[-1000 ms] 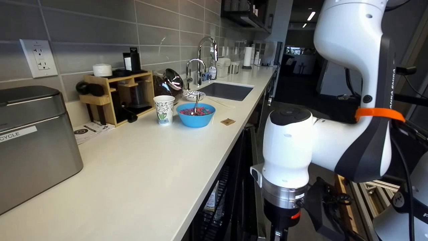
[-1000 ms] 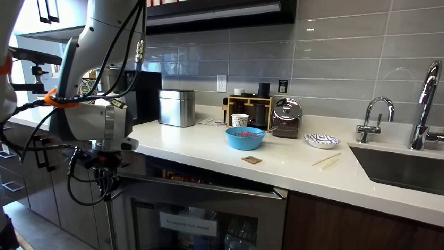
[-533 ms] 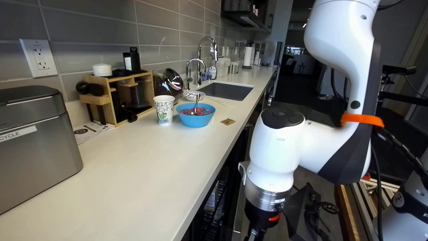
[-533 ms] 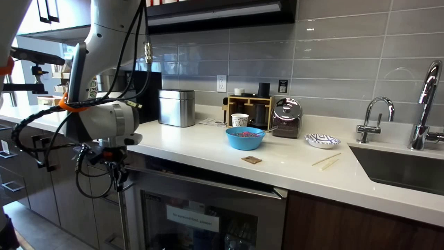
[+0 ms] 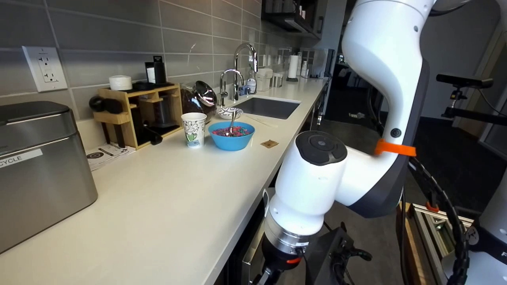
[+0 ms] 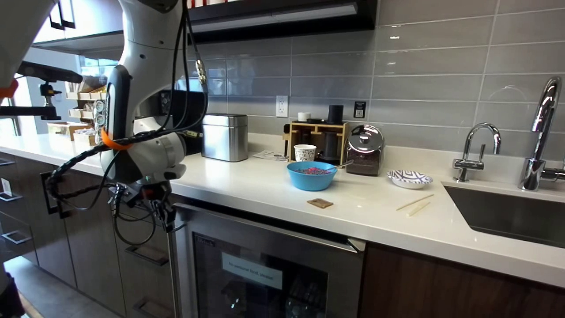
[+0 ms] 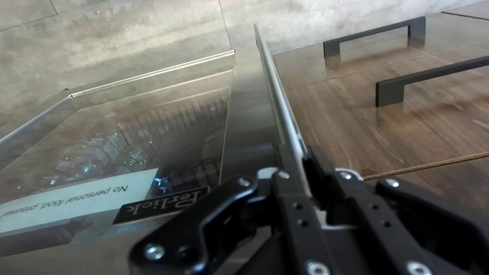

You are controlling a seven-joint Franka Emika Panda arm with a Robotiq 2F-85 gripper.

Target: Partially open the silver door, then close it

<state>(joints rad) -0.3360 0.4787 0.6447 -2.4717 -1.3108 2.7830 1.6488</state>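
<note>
In the wrist view my hand (image 7: 302,154) is clasping the bar handle (image 7: 281,99) of the silver door (image 7: 249,114), a finger sitting on each side of the tube. The bar is running away toward eleven o'clock and the door is spreading out at nine. I am judging that this pinch is serving for both opening and closing. Dark drawer pulls (image 7: 372,33) are jutting out between one and two o'clock, so I am wanting care on that side.

In an exterior view I am holding the handle near its upper end, and the door is stretching toward three and four o'clock below the desk (image 6: 247,187). I am presuming it is hinged at its far edge, so out here I am getting good leverage. The door is seemingly standing slightly ajar. A cable loop (image 6: 116,214) is dangling between eight and nine o'clock, perhaps risking a snag.

In an exterior view a sliver of the door is showing at eight o'clock from my wrist (image 5: 288,233). The desk's edge is running near the wrist at nine, the likeliest thing for me to bump. The blue bowl (image 5: 233,143) at eleven, the paper cup (image 5: 194,130) between ten and eleven and the metal bin (image 5: 47,178) between nine and ten are standing well apart from me.
</note>
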